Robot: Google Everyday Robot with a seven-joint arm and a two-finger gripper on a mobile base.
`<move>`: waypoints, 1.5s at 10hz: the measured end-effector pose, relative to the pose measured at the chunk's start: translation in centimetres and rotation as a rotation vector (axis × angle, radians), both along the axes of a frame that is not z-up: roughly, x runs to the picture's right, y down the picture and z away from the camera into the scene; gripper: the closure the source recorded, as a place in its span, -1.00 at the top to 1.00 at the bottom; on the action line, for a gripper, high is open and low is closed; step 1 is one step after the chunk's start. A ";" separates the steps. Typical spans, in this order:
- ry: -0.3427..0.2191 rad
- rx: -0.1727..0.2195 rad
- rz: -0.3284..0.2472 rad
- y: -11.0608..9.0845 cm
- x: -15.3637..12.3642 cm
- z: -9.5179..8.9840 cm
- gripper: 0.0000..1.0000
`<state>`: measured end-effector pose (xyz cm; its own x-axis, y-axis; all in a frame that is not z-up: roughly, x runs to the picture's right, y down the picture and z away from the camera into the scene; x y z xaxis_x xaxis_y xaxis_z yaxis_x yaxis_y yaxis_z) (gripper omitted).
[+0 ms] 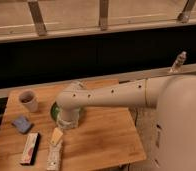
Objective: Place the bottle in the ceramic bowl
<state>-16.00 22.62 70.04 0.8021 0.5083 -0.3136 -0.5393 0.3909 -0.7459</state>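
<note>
One camera view is supplied, in which a wooden table [103, 137] is seen from above and slightly to one side. The arm is stretched across it from the right. The gripper [66, 123] is held over the bottle's far end, and of the ceramic bowl [53, 111] only a green sliver shows at the arm's left side. Whether the gripper is spread or pressed together cannot be told, as its end is hidden beneath the wrist housing.

The bottle [54, 154] lies flat on the table near the front edge, just in front of the bowl and apart from the gripper. A pale yellow piece [57, 135] is seen at its far end. A flat box with a reddish label [30, 148] lies just beside the bottle on the left. A blue object [22, 124] lies further left, and a small white cup [28, 100] stands towards the far-left corner.

The bottle is judged not yet grasped. Several faults could follow:
- If the gripper were lowered too far back, the bowl could be struck or shoved.
- The bottle could be rolled towards the front edge by an off-centre touch.
- The neighbouring box could be caught along with the bottle, being so close.
- If the bottle were released off-centre, it could be left propped on the rim or could slide out.
</note>
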 end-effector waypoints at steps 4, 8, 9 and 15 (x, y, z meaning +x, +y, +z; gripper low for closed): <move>-0.038 -0.072 -0.040 3.7 -2.8 1.0 0.60; -0.076 -0.144 -0.086 7.0 -6.1 1.4 0.60; -0.077 -0.150 -0.090 7.2 -6.3 1.5 0.60; -0.043 -0.166 -0.105 8.7 -7.4 2.7 0.41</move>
<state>-23.39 31.28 72.75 0.8622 0.3655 -0.3508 -0.4687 0.3128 -0.8261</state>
